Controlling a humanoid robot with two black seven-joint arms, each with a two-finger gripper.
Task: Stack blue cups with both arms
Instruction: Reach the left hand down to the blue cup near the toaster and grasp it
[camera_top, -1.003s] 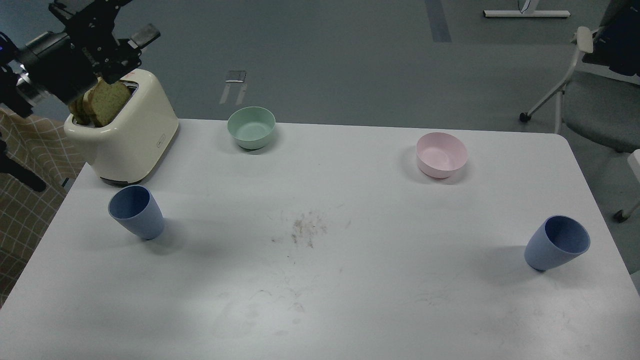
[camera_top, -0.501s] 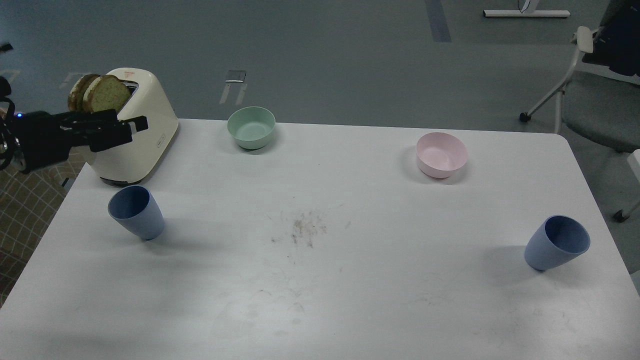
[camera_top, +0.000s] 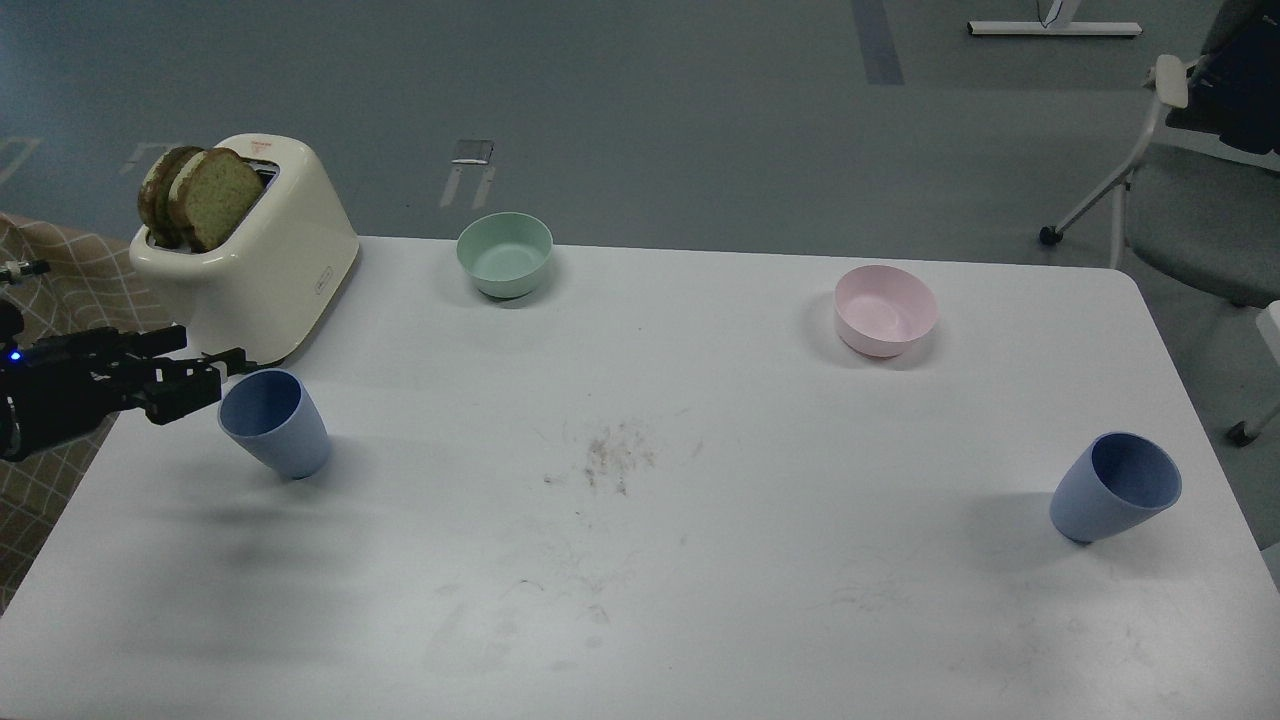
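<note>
On the white desk the two blue cups stand upright and well apart: the left cup in front of the toaster, the right cup near the right edge. Both look like light, stiff, matte plastic, probably easy to tip; I would grip the wall just below the rim. The left end effector hovers just beside the left cup, empty; its fingers are partly open. The right arm is out of sight.

I am reading no text anywhere. The cream toaster is carrying a small dark mark low on its side and a reddish mark on top, but both are showing too small and blurred to read.
</note>
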